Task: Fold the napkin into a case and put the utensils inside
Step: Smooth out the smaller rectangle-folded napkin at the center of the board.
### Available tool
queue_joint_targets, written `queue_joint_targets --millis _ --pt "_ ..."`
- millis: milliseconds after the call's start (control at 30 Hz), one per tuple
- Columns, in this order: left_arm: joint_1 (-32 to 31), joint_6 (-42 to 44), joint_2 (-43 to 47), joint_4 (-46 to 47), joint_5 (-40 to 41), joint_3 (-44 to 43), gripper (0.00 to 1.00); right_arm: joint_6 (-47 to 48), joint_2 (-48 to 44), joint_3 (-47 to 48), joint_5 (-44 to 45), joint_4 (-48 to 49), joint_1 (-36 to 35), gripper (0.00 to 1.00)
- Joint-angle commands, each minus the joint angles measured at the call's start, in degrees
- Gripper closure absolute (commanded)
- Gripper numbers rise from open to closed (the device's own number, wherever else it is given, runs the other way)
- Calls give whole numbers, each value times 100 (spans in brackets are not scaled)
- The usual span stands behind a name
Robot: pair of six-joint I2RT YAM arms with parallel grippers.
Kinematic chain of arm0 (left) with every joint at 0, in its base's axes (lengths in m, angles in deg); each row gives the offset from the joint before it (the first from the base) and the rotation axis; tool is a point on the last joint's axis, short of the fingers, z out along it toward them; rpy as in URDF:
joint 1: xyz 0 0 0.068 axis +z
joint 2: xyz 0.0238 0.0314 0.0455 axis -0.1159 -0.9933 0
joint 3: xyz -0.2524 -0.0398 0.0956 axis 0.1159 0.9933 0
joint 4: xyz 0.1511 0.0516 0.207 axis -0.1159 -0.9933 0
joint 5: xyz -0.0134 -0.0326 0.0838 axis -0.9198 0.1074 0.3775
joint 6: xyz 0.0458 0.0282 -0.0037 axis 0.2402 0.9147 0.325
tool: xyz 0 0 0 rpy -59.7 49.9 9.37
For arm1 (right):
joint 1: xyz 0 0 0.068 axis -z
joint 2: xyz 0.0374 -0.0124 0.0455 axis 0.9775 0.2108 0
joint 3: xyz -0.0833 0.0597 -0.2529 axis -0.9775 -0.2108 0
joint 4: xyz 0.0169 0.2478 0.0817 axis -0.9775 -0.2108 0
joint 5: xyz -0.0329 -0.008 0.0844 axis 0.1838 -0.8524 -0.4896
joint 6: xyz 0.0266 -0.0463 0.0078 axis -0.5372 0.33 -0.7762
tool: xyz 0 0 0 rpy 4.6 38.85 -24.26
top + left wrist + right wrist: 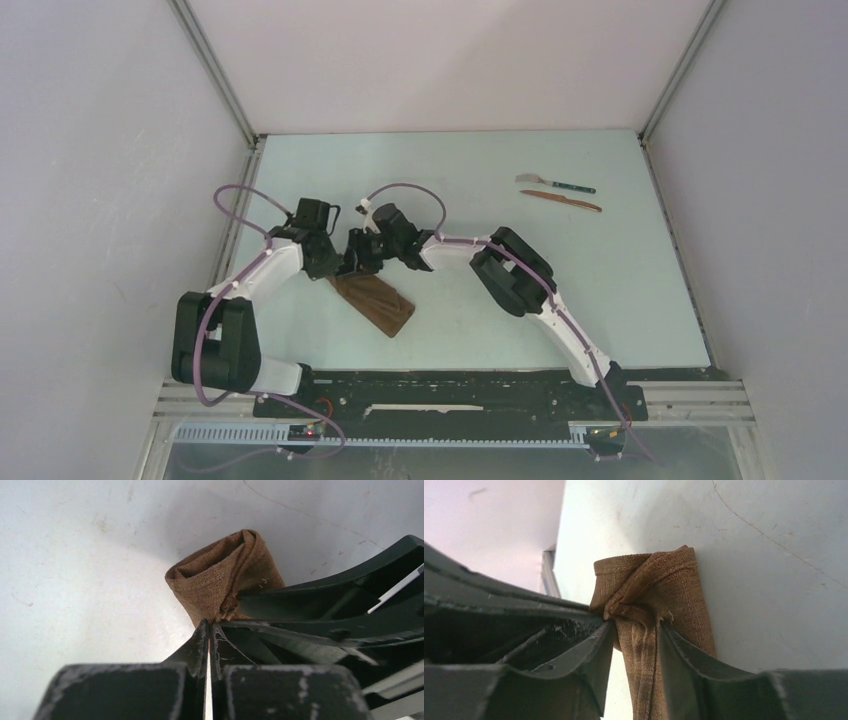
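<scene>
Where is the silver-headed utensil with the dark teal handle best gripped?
Likely best: grip the utensil by its straight teal handle, coming from straight above, jaws across its width. It lies flat on the pale table, and the thin reddish-brown stick lies close alongside on its near side.

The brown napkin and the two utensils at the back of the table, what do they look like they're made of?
The napkin: coarse woven cloth, matte, with visible weave and frayed threads. The silver-headed utensil: pale shiny head, probably metal; teal handle, maybe plastic. The reddish-brown stick: possibly wood, but too small to tell.
</scene>
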Motion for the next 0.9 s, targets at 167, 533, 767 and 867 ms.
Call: queue_joint_targets --millis 167,533,767,867 --pt "147 -260 241 321 -135 193 100 -801 -446 -912 -1294 1706 219 45" --pt "176 -252 459 273 -110 320 100 -1037 -87 -464 -1162 1610 386 72" --pt "176 -234 515 251 -132 279 100 -925 330 161 -1164 1151 356 67" --pt "176 -225 475 260 -168 238 100 -937 507 480 -1206 1005 306 70"
